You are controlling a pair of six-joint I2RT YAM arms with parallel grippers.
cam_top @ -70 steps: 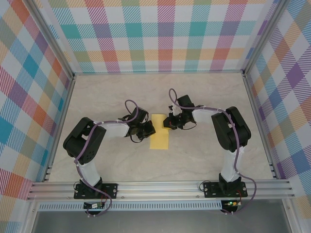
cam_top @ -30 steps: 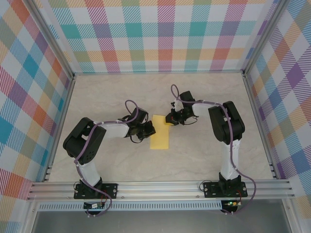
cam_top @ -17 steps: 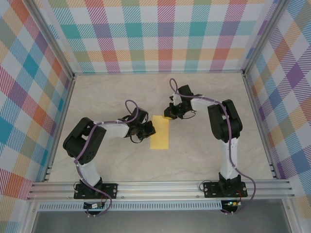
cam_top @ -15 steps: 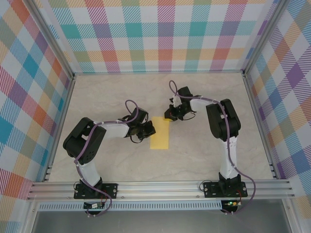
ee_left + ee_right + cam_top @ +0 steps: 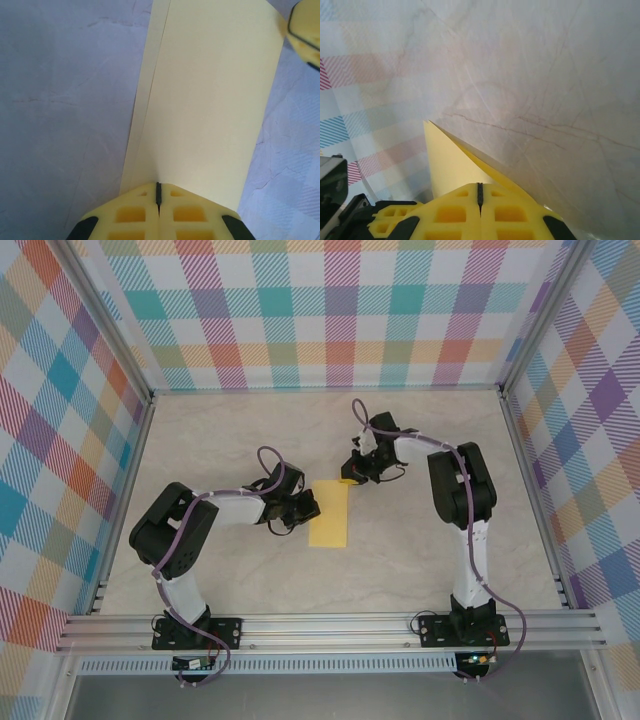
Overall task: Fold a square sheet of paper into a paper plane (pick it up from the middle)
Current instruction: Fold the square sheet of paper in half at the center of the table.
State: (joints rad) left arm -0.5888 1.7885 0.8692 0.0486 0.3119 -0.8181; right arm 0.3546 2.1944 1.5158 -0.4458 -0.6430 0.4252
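Top external view: the square sheet of paper (image 5: 329, 515), folded to a strip, lies mid-table (image 5: 430, 550). We judge it light, limp and easily creased, so take it by the edges. The left gripper (image 5: 306, 508), closed, pins its left edge. The right gripper (image 5: 349, 478), closed, slides along the fold at the far right corner.

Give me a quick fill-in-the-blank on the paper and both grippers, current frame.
1. The square sheet of paper is ___ in colour.
2. The left gripper is ___ on its left edge.
3. The right gripper slides along the fold at its far right ___.
4. In the left wrist view its offset edge shows ___ layers.
Missing words: yellow; shut; corner; two.
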